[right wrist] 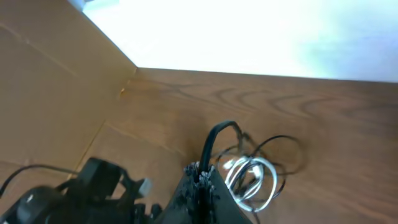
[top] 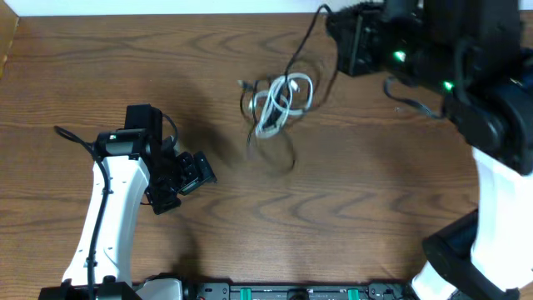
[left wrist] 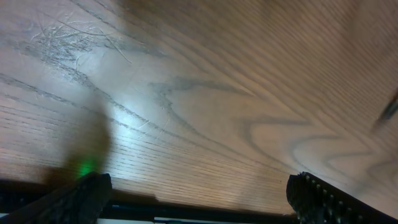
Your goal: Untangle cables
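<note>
A tangle of a white cable (top: 279, 102) and a thin black cable (top: 301, 43) lies on the wooden table (top: 375, 192) near the back centre. My right gripper (right wrist: 202, 175) is raised above the table, shut on the black cable (right wrist: 212, 140), which arcs from its tips down to the white coil (right wrist: 256, 180). In the overhead view the right gripper (top: 333, 18) is at the top right of the tangle. My left gripper (top: 193, 173) stands open at the left, low over bare wood, with nothing between its fingers (left wrist: 323, 198).
A brown cardboard wall (right wrist: 50, 93) borders the table's left side. A dark panel (top: 283, 292) runs along the front edge. The right arm's body (top: 491, 108) hangs over the table's right part.
</note>
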`<action>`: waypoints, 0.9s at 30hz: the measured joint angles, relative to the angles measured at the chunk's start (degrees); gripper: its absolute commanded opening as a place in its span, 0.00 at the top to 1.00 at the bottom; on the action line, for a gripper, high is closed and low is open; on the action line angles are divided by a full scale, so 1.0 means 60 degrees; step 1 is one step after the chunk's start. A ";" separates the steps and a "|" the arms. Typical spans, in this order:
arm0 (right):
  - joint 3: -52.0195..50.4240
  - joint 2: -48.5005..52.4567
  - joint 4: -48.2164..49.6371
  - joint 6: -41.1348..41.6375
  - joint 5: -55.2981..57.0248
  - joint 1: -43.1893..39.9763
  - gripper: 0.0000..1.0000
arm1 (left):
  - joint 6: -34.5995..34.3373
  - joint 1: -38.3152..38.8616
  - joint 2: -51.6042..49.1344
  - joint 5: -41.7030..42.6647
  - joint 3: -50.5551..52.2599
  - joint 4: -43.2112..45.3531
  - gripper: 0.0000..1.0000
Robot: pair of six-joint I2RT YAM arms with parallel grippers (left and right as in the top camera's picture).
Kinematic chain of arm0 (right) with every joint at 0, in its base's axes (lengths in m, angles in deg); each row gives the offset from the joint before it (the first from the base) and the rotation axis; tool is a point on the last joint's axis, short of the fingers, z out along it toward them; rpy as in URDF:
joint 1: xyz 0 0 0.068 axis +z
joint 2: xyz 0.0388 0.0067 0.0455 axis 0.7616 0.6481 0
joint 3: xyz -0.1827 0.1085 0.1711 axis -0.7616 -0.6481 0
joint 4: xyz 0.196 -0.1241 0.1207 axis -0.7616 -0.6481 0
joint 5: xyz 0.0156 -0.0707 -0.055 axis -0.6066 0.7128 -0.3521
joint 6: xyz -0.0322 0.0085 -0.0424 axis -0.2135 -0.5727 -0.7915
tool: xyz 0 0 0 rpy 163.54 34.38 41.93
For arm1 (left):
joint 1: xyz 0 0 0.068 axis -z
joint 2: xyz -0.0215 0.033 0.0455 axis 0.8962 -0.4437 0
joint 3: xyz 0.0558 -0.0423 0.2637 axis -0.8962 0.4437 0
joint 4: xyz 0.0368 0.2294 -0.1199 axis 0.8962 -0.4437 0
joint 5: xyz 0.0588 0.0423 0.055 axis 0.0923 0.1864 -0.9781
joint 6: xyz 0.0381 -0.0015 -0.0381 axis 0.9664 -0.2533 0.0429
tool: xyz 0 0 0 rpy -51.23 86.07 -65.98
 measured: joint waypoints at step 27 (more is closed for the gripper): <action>-0.0404 0.2903 -0.2204 -0.0313 0.1774 -0.0127 0.01 | -0.0022 0.0000 0.0000 0.0004 0.0000 -0.0047 0.05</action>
